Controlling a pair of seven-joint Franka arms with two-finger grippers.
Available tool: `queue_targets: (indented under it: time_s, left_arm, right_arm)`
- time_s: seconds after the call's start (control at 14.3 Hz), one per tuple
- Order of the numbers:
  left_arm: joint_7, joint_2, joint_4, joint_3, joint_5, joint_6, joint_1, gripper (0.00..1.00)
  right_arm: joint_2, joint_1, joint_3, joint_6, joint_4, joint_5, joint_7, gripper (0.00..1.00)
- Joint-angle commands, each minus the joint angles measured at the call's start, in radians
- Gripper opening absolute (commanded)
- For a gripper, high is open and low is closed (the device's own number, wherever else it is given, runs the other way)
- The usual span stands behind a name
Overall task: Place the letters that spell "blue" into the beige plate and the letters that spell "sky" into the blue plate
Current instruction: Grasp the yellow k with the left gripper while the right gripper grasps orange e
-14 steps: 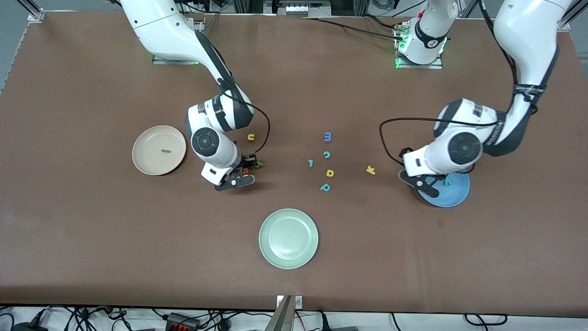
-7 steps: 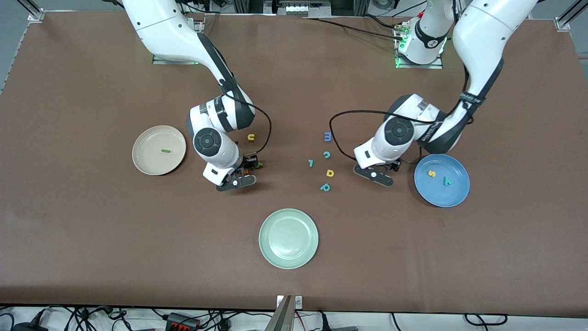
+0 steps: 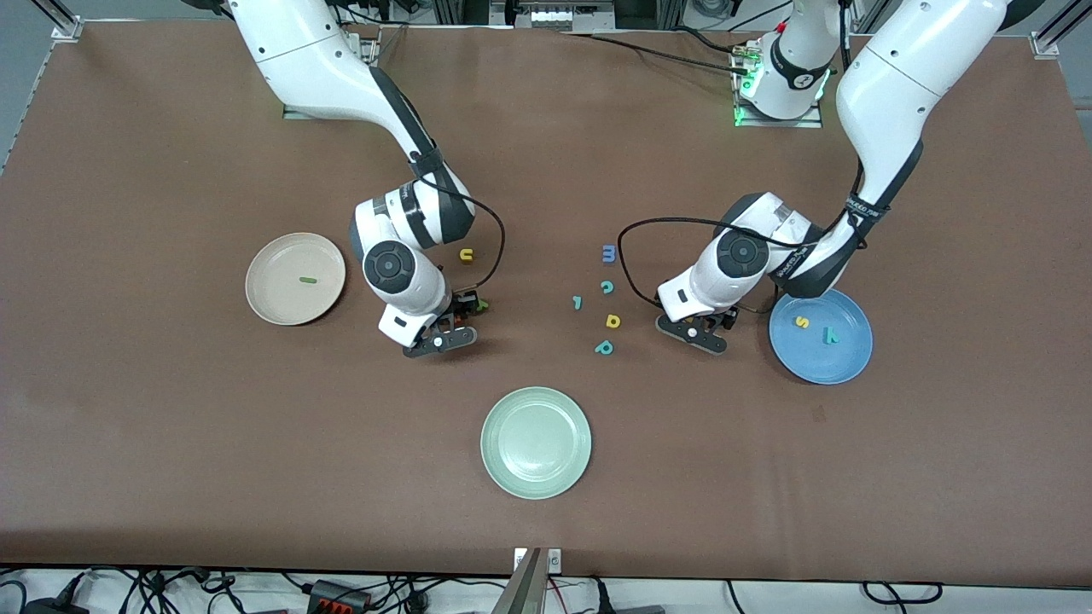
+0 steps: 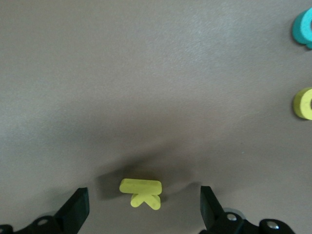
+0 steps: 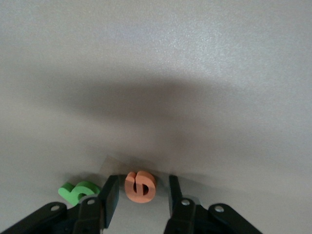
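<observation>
A brown table (image 3: 171, 443) holds three round plates. The beige plate (image 3: 281, 303) lies toward the right arm's end, with the thin dark-green l (image 3: 308, 280) already in it. The blue plate (image 3: 845, 362) lies toward the left arm's end, holding the yellow s (image 3: 802, 322) and teal y (image 3: 829, 336). A pale green plate (image 3: 536, 443), nearest the front camera, holds nothing.

Between the arms lie spare letters: a blue m (image 3: 609, 253), teal c (image 3: 606, 286), a small teal piece (image 3: 577, 302), yellow d (image 3: 612, 321) and teal p (image 3: 604, 347). The yellow u (image 3: 466, 254) sits on the table near the right arm.

The right gripper (image 5: 139, 195) is low at the table. Its fingers (image 5: 110, 195) stand on either side of the orange e (image 5: 140, 185), close to it with narrow gaps showing, not yet pinching. The green b (image 5: 77, 191) lies just outside one finger.

The left gripper (image 4: 141, 207) is low beside the blue plate, fingers (image 4: 78, 207) spread wide and holding nothing. The yellow k (image 4: 141, 192) lies flat between them, roughly centred, its straight stem running across the gap from finger to finger. Closing would likely press on the stem's ends, so the fingers need only drop and close.
</observation>
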Motion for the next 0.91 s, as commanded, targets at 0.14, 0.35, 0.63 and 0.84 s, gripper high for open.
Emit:
queue_targets:
  time_s: [0.14, 0.35, 0.63, 0.84]
  left_arm:
    - [-0.007, -0.003, -0.01, 0.001, 0.077, 0.02, 0.004, 0.77]
    - [-0.007, -0.003, -0.009, 0.001, 0.077, 0.02, 0.004, 0.53]
    - [-0.001, -0.005, -0.01, -0.001, 0.078, 0.019, 0.006, 0.31]
    - [0.001, -0.021, -0.009, -0.004, 0.078, 0.003, 0.007, 0.16]
  right_arm:
    - [0.018, 0.01, -0.01, -0.002, 0.023, -0.015, 0.017, 0.34]
    - [0.018, 0.006, -0.01, -0.004, 0.023, -0.015, 0.015, 0.23]
    - [0.01, -0.008, -0.012, -0.011, 0.021, -0.015, 0.012, 0.18]
    - [-0.033, -0.007, -0.09, -0.087, 0.006, -0.019, 0.003, 0.18]
